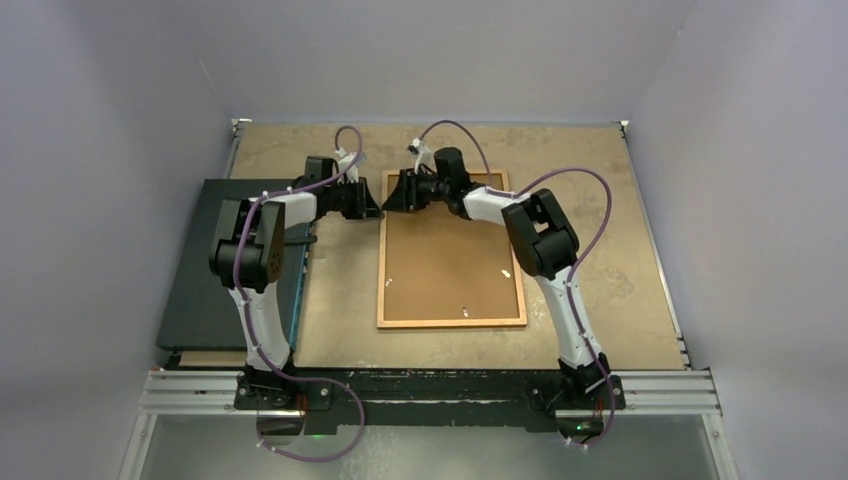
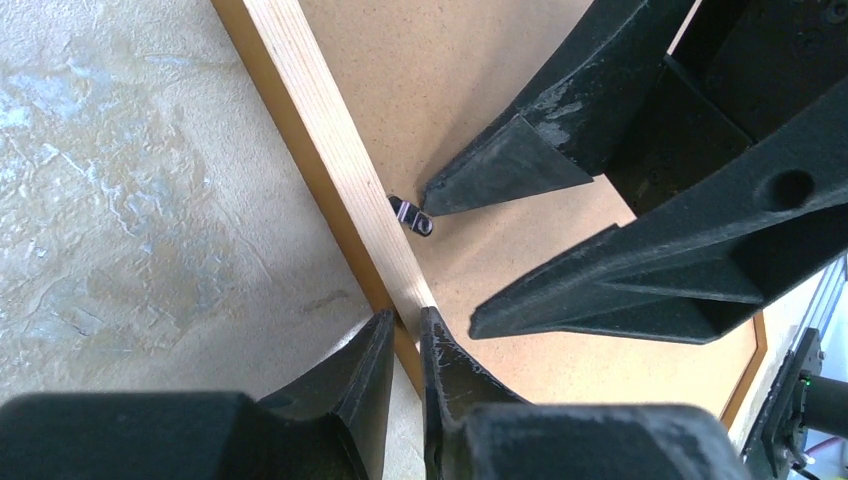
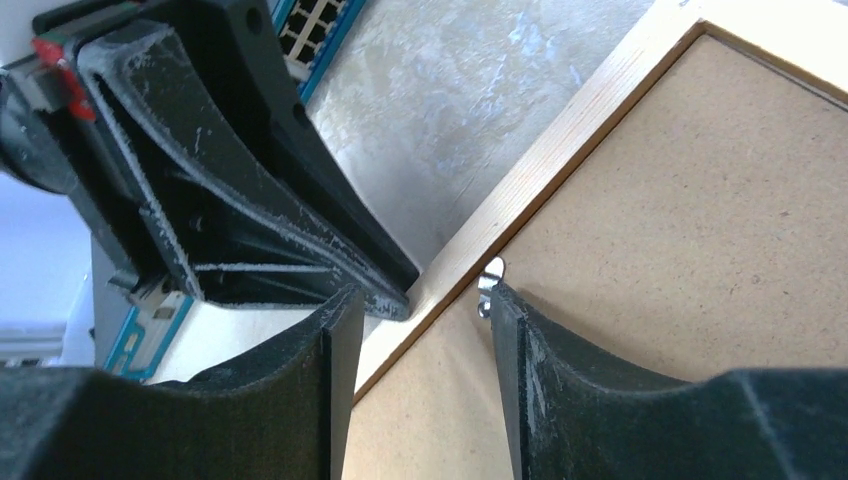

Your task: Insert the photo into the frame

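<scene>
At the frame's (image 1: 452, 322) far-left corner, the left gripper (image 2: 405, 325) pinches the rail and the right gripper (image 3: 422, 295), fingers spread, touches a retaining clip (image 3: 489, 272). The backing board (image 1: 450, 260) fills the frame; the photo is unseen, likely underneath, leaving only fastening.

LEFT WRIST | my left gripper (image 2: 407, 325): fingers pinch the frame (image 2: 320, 120) by its light wooden rail | rail: runs diagonally from top left to my fingertips | backing board (image 2: 480, 90): lies inside the frame | black clip (image 2: 411, 216): at rail's inner edge | right gripper (image 2: 452, 258): jaws spread, one fingertip just beside the clip | table (image 2: 120, 200): mottled, left of rail
</scene>
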{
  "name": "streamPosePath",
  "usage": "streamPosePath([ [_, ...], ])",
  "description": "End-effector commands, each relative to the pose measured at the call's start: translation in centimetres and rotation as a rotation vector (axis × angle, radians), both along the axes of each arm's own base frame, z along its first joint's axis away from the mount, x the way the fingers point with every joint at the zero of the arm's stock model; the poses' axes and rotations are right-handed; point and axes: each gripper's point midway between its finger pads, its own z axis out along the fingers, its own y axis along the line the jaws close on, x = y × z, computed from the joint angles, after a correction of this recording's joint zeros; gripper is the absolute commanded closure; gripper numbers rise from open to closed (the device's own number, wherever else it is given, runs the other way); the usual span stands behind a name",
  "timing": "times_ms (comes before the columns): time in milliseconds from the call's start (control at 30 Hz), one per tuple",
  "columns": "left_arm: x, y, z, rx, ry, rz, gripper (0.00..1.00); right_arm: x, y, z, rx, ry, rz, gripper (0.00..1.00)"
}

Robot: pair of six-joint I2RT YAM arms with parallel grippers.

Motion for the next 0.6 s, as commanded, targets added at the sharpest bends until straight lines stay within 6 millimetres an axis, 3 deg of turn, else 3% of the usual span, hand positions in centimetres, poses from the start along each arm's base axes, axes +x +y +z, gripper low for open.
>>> streamPosePath([
  [0,0.0,-0.3,1.0,0.022,-0.028,-0.014,0.84,0.4,-0.7,3.6,0.035,-0.074,0.083,0.46],
  [133,-0.2,-0.3,0.7,0.027,0.001,-0.010,0.82,1.2,-0.3,3.3,0.034,-0.082,0.129,0.46],
  [567,-0.3,-0.2,-0.3,0.034,0.020,-0.009,0.88,0.4,-0.3,-0.2,0.014,-0.032,0.164,0.48],
])
